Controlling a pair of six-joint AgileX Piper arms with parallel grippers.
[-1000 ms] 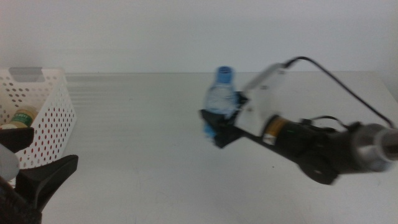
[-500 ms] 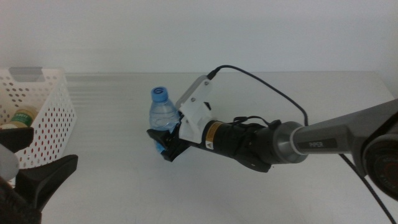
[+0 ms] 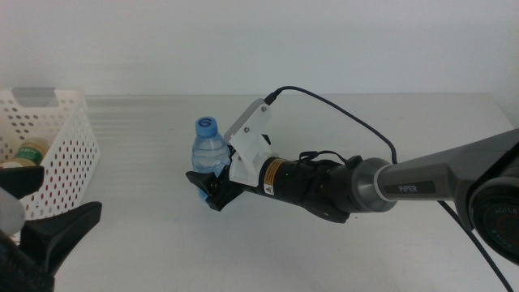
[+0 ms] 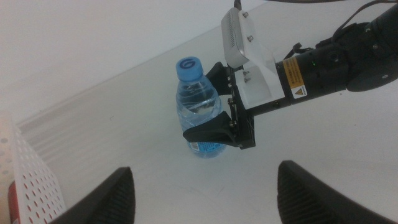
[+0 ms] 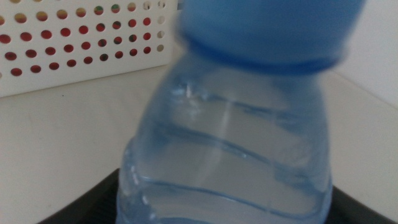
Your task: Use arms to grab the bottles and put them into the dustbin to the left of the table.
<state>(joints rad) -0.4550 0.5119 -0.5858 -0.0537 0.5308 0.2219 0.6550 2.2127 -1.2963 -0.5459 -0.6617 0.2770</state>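
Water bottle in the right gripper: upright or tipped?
Upright. The water bottle has its blue cap on top and its base toward the table, with the right gripper opening around its body.

The right gripper (image 3: pixel 208 188) opens around the upright blue-capped water bottle (image 3: pixel 208 150) mid-table (image 3: pixel 146 162). The left gripper (image 3: pixel 36 215) waits beside the perforated white dustbin (image 3: pixel 69 138), which holds a yellow tea bottle (image 3: pixel 29 152).
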